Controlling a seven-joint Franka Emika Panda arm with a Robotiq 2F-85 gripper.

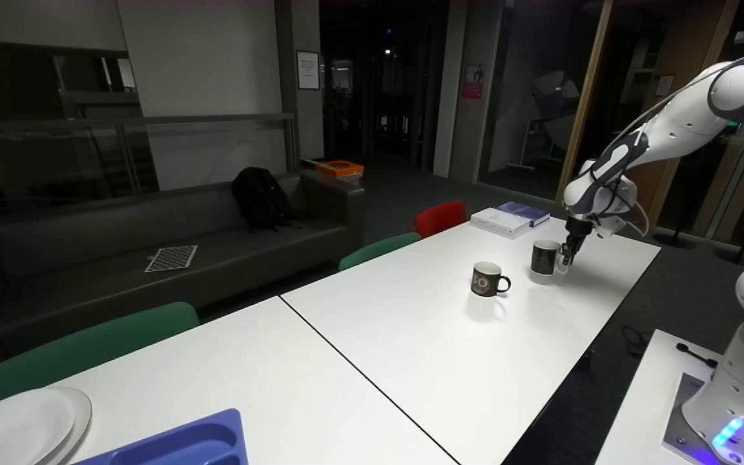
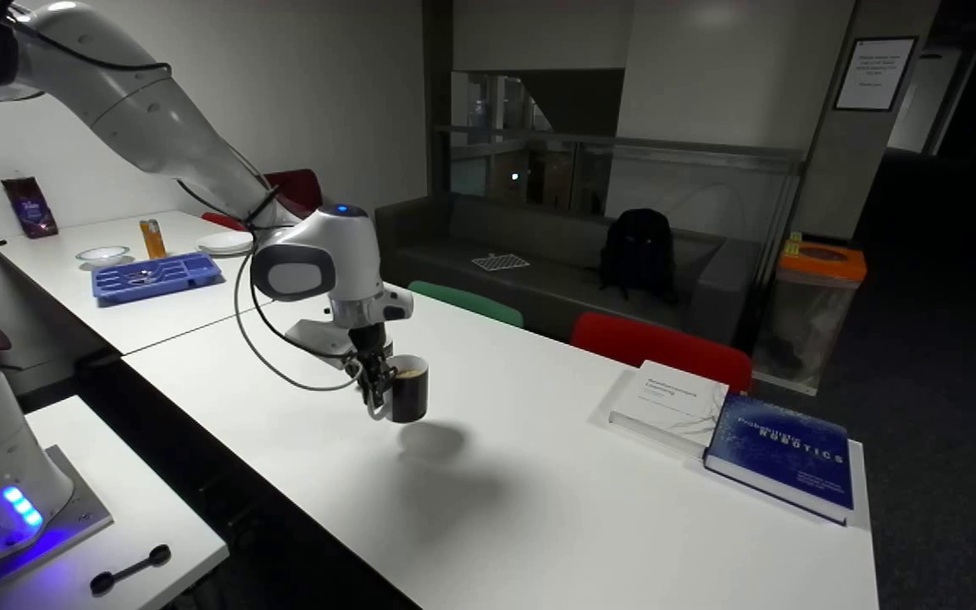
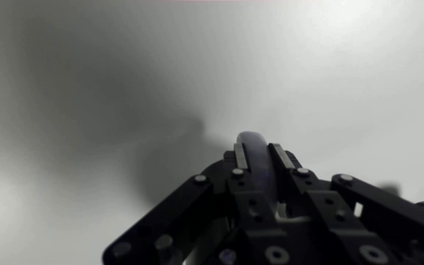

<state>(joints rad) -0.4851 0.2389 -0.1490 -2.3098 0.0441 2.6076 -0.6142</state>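
Note:
A dark mug [image 2: 409, 396] with a white rim and a pale handle [image 3: 253, 141] is in my gripper [image 3: 258, 149], whose fingers close on the handle from both sides. In an exterior view its shadow lies apart from its base, so the mug hangs upright a little above the white table. Something yellowish shows inside it. The gripper [image 1: 567, 258] sits beside the mug [image 1: 544, 258], pointing down, in both exterior views. Close by on the table stands a second dark mug [image 1: 486, 281] with a printed front and a black handle; the arm mostly hides it in an exterior view.
A white book [image 2: 670, 402] and a blue book [image 2: 780, 453] lie at one table end. Toward the opposite end are a blue cutlery tray [image 2: 158, 275], white plates [image 2: 225, 243], an orange can [image 2: 152, 239] and a bowl [image 2: 103, 255]. Red and green chairs line one long side.

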